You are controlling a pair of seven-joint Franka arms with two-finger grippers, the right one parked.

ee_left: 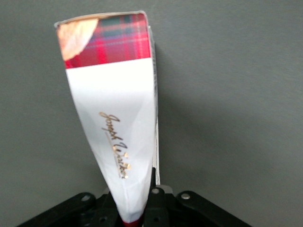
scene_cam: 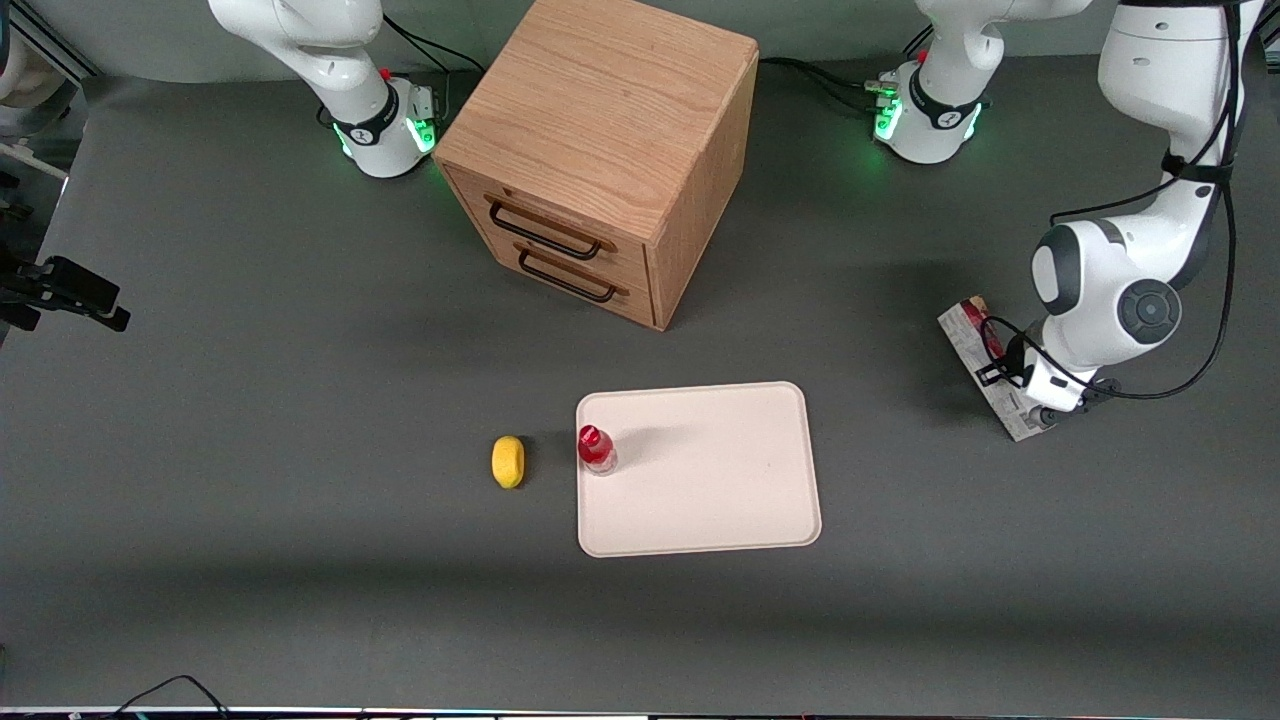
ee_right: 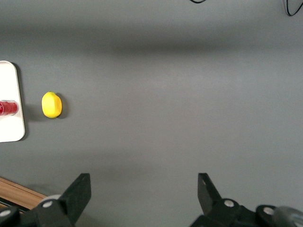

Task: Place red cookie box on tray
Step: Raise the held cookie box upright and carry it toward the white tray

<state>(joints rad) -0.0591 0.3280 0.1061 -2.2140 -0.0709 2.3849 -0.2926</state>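
A wooden drawer cabinet (scene_cam: 600, 150) with two dark handles stands on the grey table (scene_cam: 250, 400). Nearer the front camera lies the beige-pink tray (scene_cam: 710, 480), flat on the table, with a small red-capped bottle (scene_cam: 596, 449) upright on its edge and a yellow lemon (scene_cam: 508, 461) just beside the tray. Well apart from the tray, toward the working arm's end of the table, is the red cookie box (scene_cam: 985, 365). The left gripper (ee_left: 137, 208) is clamped on one end of the box, whose tartan-and-white face stretches away from the wrist camera.
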